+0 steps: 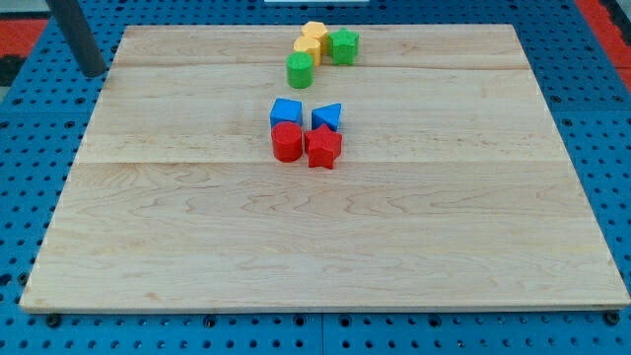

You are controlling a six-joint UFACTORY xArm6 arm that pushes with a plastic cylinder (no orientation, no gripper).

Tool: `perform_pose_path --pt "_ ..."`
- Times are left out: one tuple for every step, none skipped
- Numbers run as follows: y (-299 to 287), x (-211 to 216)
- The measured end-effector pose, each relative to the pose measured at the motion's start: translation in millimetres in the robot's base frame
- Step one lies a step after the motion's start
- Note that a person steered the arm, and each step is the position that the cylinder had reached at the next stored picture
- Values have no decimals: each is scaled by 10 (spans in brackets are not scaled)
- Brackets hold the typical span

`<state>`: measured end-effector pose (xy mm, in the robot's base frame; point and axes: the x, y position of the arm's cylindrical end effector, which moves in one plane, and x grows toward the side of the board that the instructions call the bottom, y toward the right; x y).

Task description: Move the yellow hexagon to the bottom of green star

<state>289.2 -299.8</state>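
Two yellow blocks sit together at the board's top centre, one (315, 34) behind the other (308, 48); I cannot tell which is the hexagon. The green star (344, 45) touches them on their right. A green cylinder (300, 70) sits just below the yellow pair. My tip (95, 73) is at the view's top left, off the board's left edge and far from all the blocks.
Below the top cluster, near the board's middle, a blue cube (286, 111) and a blue triangle (328, 116) stand above a red cylinder (287, 141) and a red star (323, 147). The wooden board (315, 247) lies on a blue pegboard.
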Motion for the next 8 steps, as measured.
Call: perform_pose_path --pt "336 -18" --pt "1109 -18" --pt "1239 -181" --pt "1502 -825" --pt "1968 -970" --pt "2644 -971" --pt "2940 -951" --pt "2980 -503"
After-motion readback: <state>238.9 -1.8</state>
